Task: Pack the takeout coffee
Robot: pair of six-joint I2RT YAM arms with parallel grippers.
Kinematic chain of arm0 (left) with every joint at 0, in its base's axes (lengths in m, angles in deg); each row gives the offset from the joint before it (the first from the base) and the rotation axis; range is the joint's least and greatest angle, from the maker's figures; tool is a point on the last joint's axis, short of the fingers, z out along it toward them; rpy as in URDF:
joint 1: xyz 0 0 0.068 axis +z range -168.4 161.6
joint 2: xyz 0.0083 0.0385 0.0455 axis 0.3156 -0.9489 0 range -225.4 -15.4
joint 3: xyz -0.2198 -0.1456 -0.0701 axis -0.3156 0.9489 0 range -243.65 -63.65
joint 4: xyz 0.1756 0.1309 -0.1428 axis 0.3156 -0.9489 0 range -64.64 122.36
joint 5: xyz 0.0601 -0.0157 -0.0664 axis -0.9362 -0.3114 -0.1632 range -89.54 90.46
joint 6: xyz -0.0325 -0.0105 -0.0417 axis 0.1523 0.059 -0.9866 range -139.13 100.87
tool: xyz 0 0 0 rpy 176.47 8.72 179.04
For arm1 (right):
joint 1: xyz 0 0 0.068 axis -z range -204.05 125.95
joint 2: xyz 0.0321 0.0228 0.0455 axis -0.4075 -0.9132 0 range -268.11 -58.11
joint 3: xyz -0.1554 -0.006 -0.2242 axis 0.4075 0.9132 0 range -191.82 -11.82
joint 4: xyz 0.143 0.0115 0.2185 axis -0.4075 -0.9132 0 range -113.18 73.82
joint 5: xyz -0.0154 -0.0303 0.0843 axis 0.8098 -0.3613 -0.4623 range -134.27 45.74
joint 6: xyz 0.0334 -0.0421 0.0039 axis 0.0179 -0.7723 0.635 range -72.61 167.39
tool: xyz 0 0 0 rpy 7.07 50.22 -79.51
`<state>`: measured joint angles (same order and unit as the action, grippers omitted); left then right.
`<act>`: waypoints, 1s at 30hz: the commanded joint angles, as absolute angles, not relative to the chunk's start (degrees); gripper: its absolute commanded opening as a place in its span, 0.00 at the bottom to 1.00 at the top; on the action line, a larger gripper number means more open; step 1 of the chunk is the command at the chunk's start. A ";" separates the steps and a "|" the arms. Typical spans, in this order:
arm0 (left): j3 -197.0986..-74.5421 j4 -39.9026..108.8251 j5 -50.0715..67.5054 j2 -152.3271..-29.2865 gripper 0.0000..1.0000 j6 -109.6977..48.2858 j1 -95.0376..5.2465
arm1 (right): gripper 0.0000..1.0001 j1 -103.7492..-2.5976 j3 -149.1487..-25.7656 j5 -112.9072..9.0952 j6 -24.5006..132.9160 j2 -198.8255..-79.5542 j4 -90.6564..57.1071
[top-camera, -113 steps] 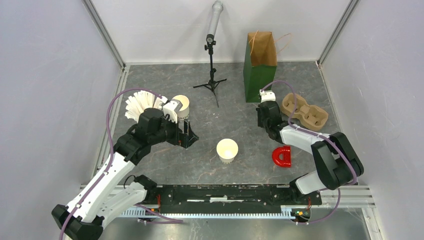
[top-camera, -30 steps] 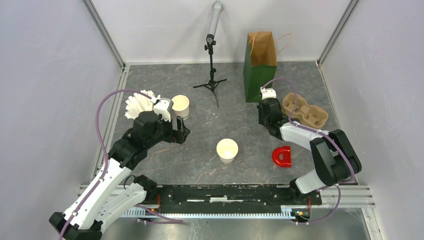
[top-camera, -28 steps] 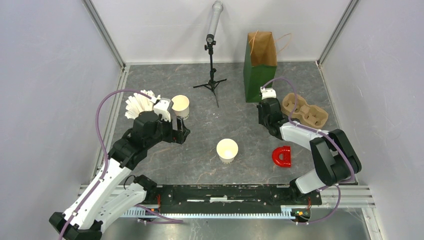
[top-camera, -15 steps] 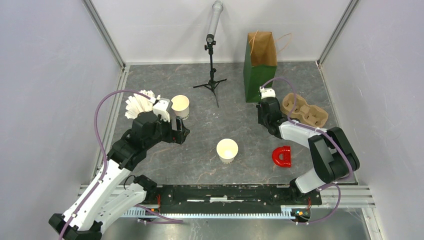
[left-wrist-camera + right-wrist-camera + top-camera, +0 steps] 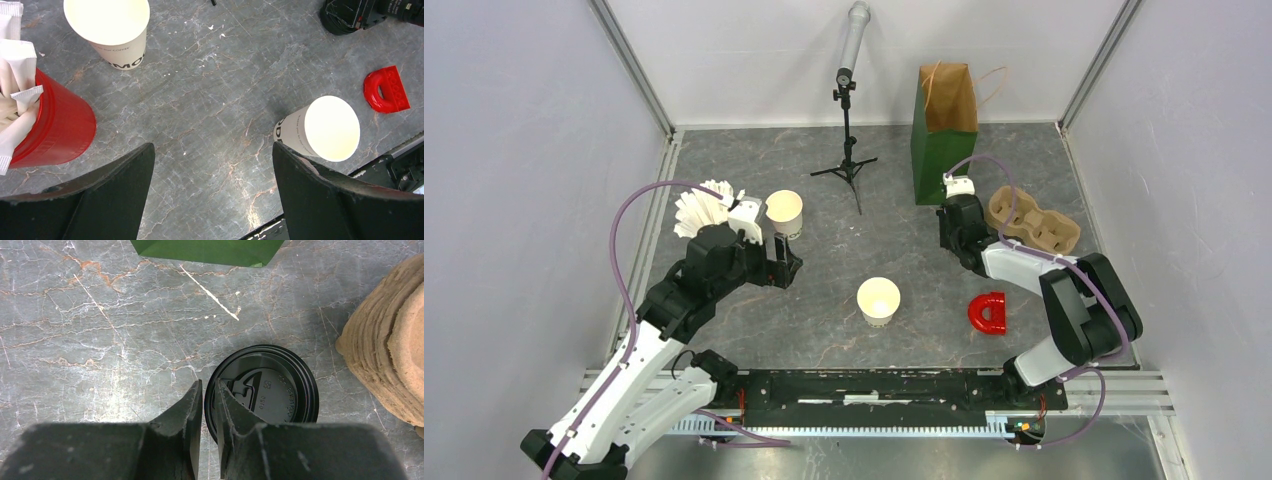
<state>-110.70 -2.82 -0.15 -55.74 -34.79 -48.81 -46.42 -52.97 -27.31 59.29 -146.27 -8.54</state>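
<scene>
1. Top view: two cups stand upright on the table (image 5: 874, 235), mouths up and without lids, so their long axes are vertical. The far cup (image 5: 785, 212) is at the left and the near cup (image 5: 879, 300) mid-table. The bag (image 5: 944, 130) is stood open at the far side, presumably so that a finished coffee can be lowered in. The carrier (image 5: 1031, 222) lies just to its right. The left gripper (image 5: 782, 262) is held just beside the far cup, probably in readiness to take it. The right gripper (image 5: 954, 212) sits low between bag and carrier, and what lies under it is hidden here.

2. Left wrist view: the left jaws are spread wide with only bare table between them, and nothing is held. The far cup (image 5: 107, 30) is seen ahead, just beside the red cup (image 5: 55, 125), and the near cup (image 5: 325, 127) is well off to the right. Neither is touched. Their apparent lean is judged to come from the camera's slant.

3. Right wrist view: a black lid (image 5: 262, 390) lies flat, its axis vertical, near the bag's foot and just beside the carrier. Which face is up cannot be told, and no cup is seen beneath it. The right jaws are nearly closed and appear to pinch the lid's left rim, one finger outside and one over it. A rim grip is probably used because a flat lid offers no other hold. The coffee is judged neither lidded nor packed yet.
</scene>
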 commanded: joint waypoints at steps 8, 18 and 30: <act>-110.63 -1.66 -1.21 -55.25 0.92 -35.68 -48.99 | 0.20 -46.02 -55.50 -27.25 59.86 -147.23 -8.27; -110.58 -1.63 -1.10 -55.27 0.92 -35.67 -48.98 | 0.18 -45.93 -55.60 -27.01 60.01 -147.50 -8.91; -110.59 -1.66 -1.04 -55.16 0.92 -35.74 -49.02 | 0.14 -45.78 -55.77 -27.04 60.41 -147.89 -9.41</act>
<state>-110.50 -2.82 -0.74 -55.74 -34.79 -48.81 -46.05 -53.71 -27.31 59.75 -147.23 -9.85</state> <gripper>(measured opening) 0.923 0.152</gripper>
